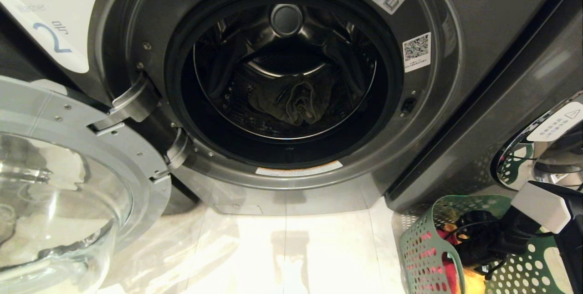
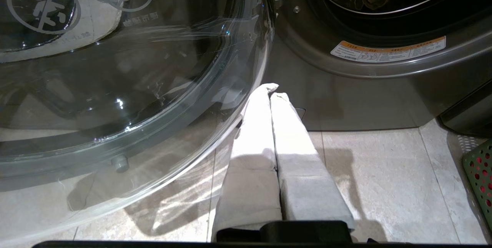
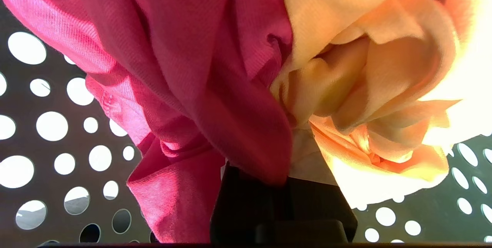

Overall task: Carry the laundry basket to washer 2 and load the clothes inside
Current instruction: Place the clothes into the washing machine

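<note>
Head view only: washer 2 (image 1: 282,84) with door (image 1: 68,184) swung wide to robot's left, blue "2" label (image 1: 54,16) at upper left, grey-green denim piece (image 1: 291,102) lying low in drum. Right gripper (image 1: 478,244) down inside laundry basket (image 1: 423,248) at lower right, fingertips buried, hidden from this camera.

Right wrist view only: fingers sunk in fabric, pink-red garment (image 3: 184,86) and yellow-orange garment (image 3: 365,86) bunched right at the tips, both draped over black gripper body (image 3: 280,209). Jaws closed down; fabric gathered between them, but cannot tell which of the two is pinched. Perforated basket wall (image 3: 50,144) all round behind cloth, round holes backlit.

Left wrist view only: left gripper (image 2: 271,90) clamped, white-padded fingers (image 2: 253,132) pressed together, nothing held. Parked just beside glass door bowl (image 2: 115,86), low over floor tiles (image 2: 384,178), pointing at washer front below warning sticker (image 2: 388,50). Basket corner at far edge, well apart from it.

Basket look: green plastic, tapered, oval handle cut-out facing head camera, red showing through holes. Standing on floor just right of washer 2, in front of neighbouring machine's chrome door ring (image 1: 537,148).
</note>
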`<state>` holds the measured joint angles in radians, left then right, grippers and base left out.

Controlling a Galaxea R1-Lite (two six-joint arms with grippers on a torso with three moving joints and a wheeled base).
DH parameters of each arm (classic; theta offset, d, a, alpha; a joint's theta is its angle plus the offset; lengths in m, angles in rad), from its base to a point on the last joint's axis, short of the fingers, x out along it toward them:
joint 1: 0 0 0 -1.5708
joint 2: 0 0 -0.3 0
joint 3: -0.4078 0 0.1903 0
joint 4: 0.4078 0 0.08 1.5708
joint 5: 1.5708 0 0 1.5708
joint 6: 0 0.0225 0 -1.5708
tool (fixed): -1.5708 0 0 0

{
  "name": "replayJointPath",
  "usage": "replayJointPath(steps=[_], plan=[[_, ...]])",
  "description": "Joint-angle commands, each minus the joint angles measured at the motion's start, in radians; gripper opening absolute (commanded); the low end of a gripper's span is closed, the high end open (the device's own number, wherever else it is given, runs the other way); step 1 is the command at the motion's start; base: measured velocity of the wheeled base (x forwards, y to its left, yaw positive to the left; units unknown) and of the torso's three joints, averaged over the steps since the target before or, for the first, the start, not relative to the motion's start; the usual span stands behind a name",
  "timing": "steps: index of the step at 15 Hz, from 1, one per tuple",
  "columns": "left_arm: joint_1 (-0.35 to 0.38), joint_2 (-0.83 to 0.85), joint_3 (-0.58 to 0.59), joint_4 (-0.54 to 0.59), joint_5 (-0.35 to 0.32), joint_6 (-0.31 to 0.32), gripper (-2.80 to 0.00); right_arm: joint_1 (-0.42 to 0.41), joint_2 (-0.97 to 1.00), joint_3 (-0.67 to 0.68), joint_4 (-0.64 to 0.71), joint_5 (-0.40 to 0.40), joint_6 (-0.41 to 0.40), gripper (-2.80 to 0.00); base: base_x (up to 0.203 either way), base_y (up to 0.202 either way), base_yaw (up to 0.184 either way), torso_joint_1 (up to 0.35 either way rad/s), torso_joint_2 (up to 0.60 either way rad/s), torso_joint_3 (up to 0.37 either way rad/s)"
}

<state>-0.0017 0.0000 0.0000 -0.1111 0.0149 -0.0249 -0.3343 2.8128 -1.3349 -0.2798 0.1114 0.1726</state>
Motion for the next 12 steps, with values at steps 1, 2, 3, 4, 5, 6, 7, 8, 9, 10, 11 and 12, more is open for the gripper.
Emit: replayJointPath(steps=[1, 2, 3, 4, 5, 6, 7, 8, 9, 10, 11, 12], plan=[[0.000, 0.002, 0.040, -0.001, 0.000, -0.001, -2.80, -0.002, -0.011, 0.011, 0.000, 0.001, 0.003, -2.80, 0.000, 0.000, 0.000, 0.000, 0.00, 0.000], [0.000, 0.002, 0.040, -0.001, 0.000, -0.001, -2.80, -0.002, -0.022, 0.018, 0.002, 0.001, 0.009, -2.80, 0.000, 0.000, 0.000, 0.000, 0.00, 0.000], [0.000, 0.002, 0.040, -0.001, 0.000, -0.001, -2.80, -0.002, -0.042, 0.034, 0.002, 0.000, 0.015, -2.80, 0.000, 0.000, 0.000, 0.000, 0.00, 0.000], [0.000, 0.002, 0.040, -0.001, 0.000, 0.000, -2.80, -0.002, -0.071, 0.062, 0.003, -0.002, 0.017, -2.80, 0.000, 0.000, 0.000, 0.000, 0.00, 0.000], [0.000, 0.002, 0.040, -0.001, 0.000, 0.000, -2.80, -0.002, -0.111, 0.098, 0.007, -0.003, 0.017, -2.80, 0.000, 0.000, 0.000, 0.000, 0.00, 0.000], [0.000, 0.002, 0.040, -0.001, 0.000, 0.000, -2.80, -0.001, -0.161, 0.139, 0.015, -0.004, 0.015, -2.80, 0.000, 0.000, 0.000, 0.000, 0.00, 0.000], [0.000, 0.002, 0.040, -0.001, 0.000, -0.001, -2.80, -0.001, -0.221, 0.189, 0.030, -0.003, 0.012, -2.80, 0.000, 0.000, 0.000, 0.000, 0.00, 0.000], [0.000, 0.002, 0.040, -0.001, 0.000, 0.000, -2.80, 0.000, -0.281, 0.240, 0.047, -0.004, 0.011, -2.80, 0.000, 0.000, 0.000, 0.000, 0.00, 0.000], [0.000, 0.002, 0.040, -0.001, 0.000, -0.001, -2.80, 0.000, -0.355, 0.301, 0.062, -0.005, 0.011, -2.80, 0.000, 0.000, 0.000, 0.000, 0.00, 0.000], [0.000, 0.002, 0.040, -0.001, 0.000, -0.001, -2.80, 0.000, -0.429, 0.364, 0.072, -0.007, 0.010, -2.80, 0.000, 0.000, 0.000, 0.000, 0.00, 0.000], [0.000, 0.002, 0.040, -0.001, 0.000, 0.000, -2.80, 0.000, -0.494, 0.418, 0.077, -0.012, 0.010, -2.80, 0.000, 0.000, 0.000, 0.000, 0.00, 0.000], [0.000, 0.002, 0.040, -0.001, 0.000, 0.000, -2.80, 0.000, -0.567, 0.479, 0.080, -0.025, 0.009, -2.80, 0.000, 0.000, 0.000, 0.000, 0.00, 0.000]])
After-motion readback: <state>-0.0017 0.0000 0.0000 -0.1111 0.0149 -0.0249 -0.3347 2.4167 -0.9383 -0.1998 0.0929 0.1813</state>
